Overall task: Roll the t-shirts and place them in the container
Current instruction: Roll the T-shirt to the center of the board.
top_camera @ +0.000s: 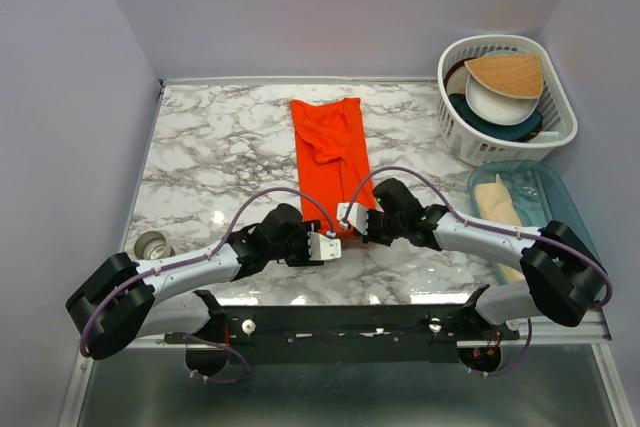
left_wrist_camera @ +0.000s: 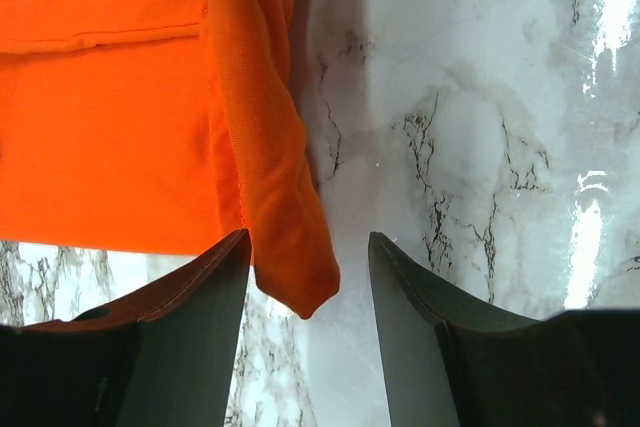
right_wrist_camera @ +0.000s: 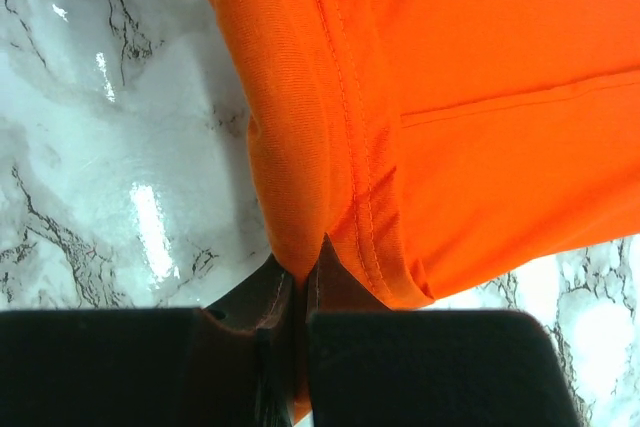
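Observation:
The orange-red t-shirt (top_camera: 330, 152) lies folded into a long narrow strip down the middle of the marble table (top_camera: 220, 147), with its near end at the two grippers. My right gripper (right_wrist_camera: 305, 267) is shut on the shirt's stitched near edge (right_wrist_camera: 480, 97), the cloth bunched up between the closed jaws. It sits at the strip's near end (top_camera: 350, 222). My left gripper (left_wrist_camera: 308, 247) is open, and a folded corner of the shirt (left_wrist_camera: 270, 197) hangs down between its fingers close to the left one, not pinched. This gripper (top_camera: 332, 243) is just left of the right one.
A white basket (top_camera: 560, 132) at the back right holds bowls and a tan fan-shaped piece (top_camera: 508, 72). A clear teal tray (top_camera: 555, 187) with beige cloth stands at the right edge. A small round metal object (top_camera: 154, 244) sits near the left front. Walls close in the back and sides.

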### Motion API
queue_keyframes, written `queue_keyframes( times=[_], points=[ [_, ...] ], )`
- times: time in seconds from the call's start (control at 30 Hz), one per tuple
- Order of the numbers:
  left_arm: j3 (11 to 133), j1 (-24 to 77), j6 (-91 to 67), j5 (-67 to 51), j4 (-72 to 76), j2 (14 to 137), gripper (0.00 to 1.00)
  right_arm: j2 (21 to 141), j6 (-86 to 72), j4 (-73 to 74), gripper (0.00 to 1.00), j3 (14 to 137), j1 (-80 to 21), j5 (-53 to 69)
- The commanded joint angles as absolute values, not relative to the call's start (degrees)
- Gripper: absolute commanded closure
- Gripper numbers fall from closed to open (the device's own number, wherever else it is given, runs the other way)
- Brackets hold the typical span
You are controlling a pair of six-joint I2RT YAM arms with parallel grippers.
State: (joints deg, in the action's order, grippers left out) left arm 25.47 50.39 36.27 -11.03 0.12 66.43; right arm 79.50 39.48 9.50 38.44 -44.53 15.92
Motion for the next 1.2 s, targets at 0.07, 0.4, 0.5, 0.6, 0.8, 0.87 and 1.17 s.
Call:
queue_keyframes(
  times=[0.07,0.4,0.5,0.6,0.8,0.87,1.17],
  points=[
    [26.0,50.7,36.6,-9.3,1.5,67.6,0.41,81.1,39.2,11.1,0.91,41.1,-44.4,18.5],
    [27.4,50.7,37.7,-9.7,0.8,68.6,0.53,81.1,39.4,11.2,0.91,40.6,-44.4,18.5],
    [28.8,50.7,37.8,-10.2,1.0,69.3,0.56,80.9,39.4,11.3,0.91,40.3,-44.4,18.6],
    [30.8,50.7,37.3,-12.4,0.1,70.6,0.69,80.8,39.5,11.4,0.91,40.4,-44.4,19.2],
    [32.4,48.6,35.6,-16.7,-7.2,68.6,0.94,79.2,40.6,14.5,0.91,40.5,-44.3,22.2],
    [33.3,46.9,36.6,-23.0,-13.6,66.3,0.99,77.6,42.1,16.3,0.9,40.3,-44.1,24.1],
    [41.2,39.6,41.2,-41.0,-36.1,71.8,1.0,77.2,50.6,33.4,0.91,45.3,-41.5,39.0]
  ],
)
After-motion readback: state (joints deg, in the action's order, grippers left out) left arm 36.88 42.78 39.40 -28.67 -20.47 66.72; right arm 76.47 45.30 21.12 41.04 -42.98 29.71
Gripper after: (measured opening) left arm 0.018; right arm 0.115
